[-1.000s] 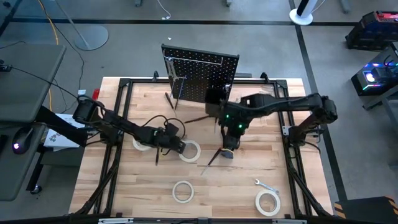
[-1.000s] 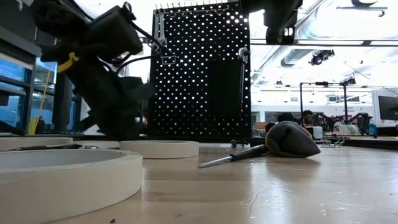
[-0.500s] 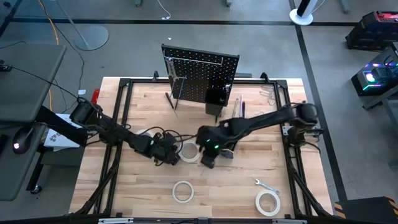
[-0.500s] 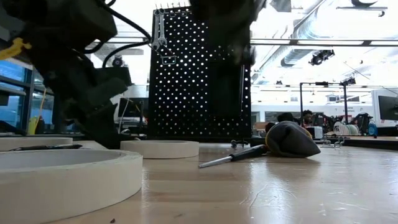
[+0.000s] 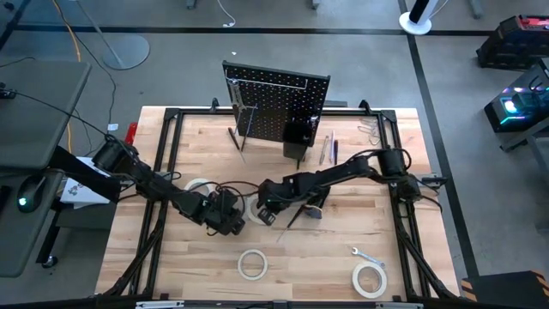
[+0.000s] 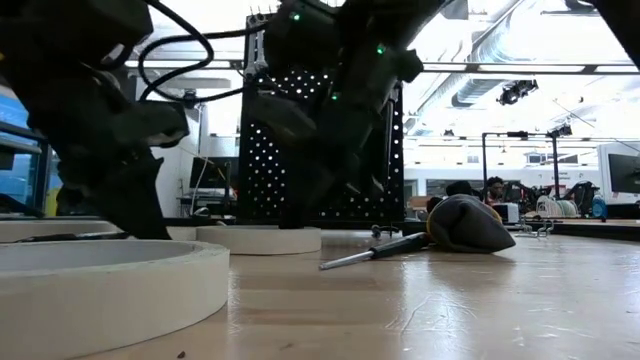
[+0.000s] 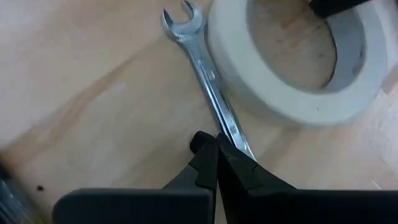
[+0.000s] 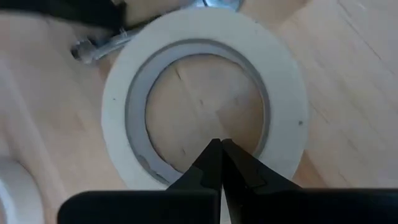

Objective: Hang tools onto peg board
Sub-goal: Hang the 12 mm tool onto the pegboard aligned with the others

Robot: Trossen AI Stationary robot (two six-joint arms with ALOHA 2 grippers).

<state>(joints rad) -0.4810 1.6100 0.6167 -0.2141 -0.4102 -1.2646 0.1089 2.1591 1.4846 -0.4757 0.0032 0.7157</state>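
Wooden counter (image 5: 206,266) sits in the middle of the overhead view, the peg board (image 5: 274,107) upright at twelve o'clock. The left wrist view reveals a silver wrench (image 7: 208,81) beside a tape roll (image 7: 292,62), under the left gripper (image 7: 217,155), its jaws closed and empty. Right of it, the right gripper (image 8: 219,163), jaws likewise closed, points into the tape ring (image 8: 205,93), while the low view shows a screwdriver (image 6: 380,250) and black glove bundle (image 6: 470,225).

Four tape rolls (image 5: 252,263), two wrenches (image 5: 367,257), one peg board (image 5: 279,105), two arms (image 5: 360,165).

White tape roll (image 8: 205,93); silver wrench (image 7: 208,87); black hole-dotted peg board (image 5: 279,107)
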